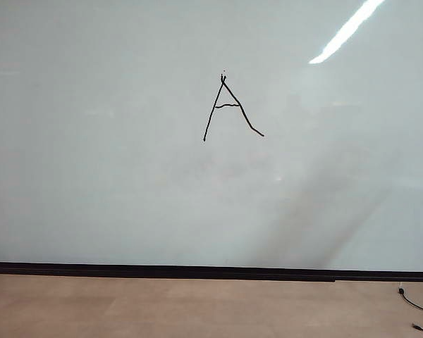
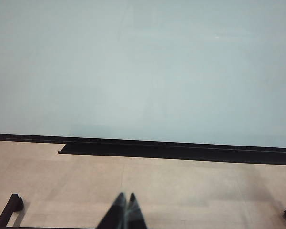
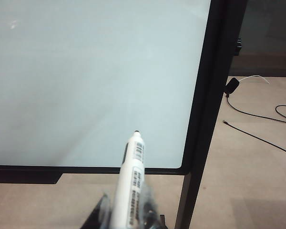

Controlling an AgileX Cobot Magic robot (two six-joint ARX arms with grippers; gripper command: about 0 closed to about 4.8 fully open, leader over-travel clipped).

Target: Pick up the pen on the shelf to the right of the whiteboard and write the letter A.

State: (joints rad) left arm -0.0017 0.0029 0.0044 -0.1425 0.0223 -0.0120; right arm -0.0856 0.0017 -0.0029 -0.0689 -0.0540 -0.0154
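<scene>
The right jaws [image 3: 128,217] clamp the pen [image 3: 131,183], tip ahead toward the whiteboard [image 3: 86,81], letter A [image 1: 231,107] done (left jaws [image 2: 125,210] closed, empty).

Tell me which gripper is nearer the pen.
Right. The right gripper is shut on the pen, whose tip points toward the whiteboard. The left gripper is shut, holds nothing and hangs above the floor; its view shows no pen.

The whiteboard [image 1: 127,176] is glossy and smooth, mirroring a ceiling light at two o'clock; its black bottom edge [image 1: 197,270] looks matt. The pen [image 3: 131,186] has a smooth white plastic barrel with printed label bands. The floor [image 1: 162,306] is matt tan.
</scene>
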